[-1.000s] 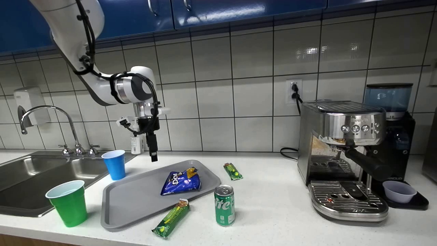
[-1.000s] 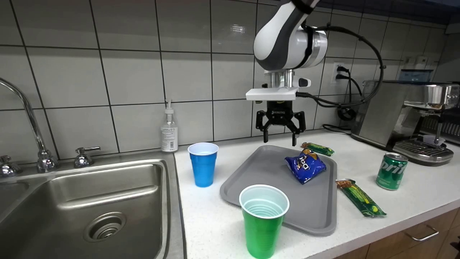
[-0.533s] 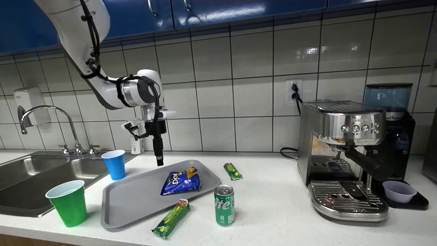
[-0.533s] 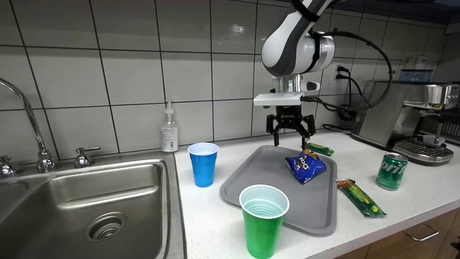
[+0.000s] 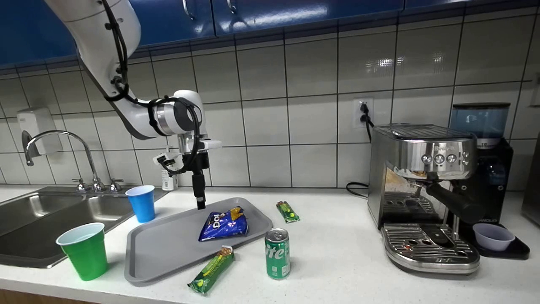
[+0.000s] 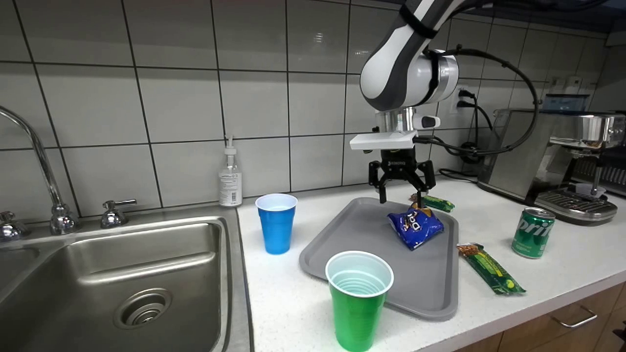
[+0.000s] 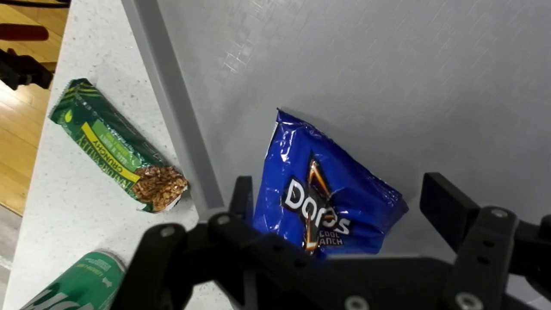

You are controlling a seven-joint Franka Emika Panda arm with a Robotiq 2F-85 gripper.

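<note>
Doritos pkt [image 6: 415, 228] blw tool [image 6: 401, 204], on tray [image 6: 342, 249]

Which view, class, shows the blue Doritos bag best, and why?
The wrist view: the blue Doritos bag is largest there, framed between the open fingers, its front lettering mostly readable, its lower edge partly hidden. Both exterior views show it smaller, on the gray tray, with less lettering legible.

Downturned jaws above a gray tray [image 5: 162, 254], a blue snack bag [image 5: 224, 226] on it.
</note>
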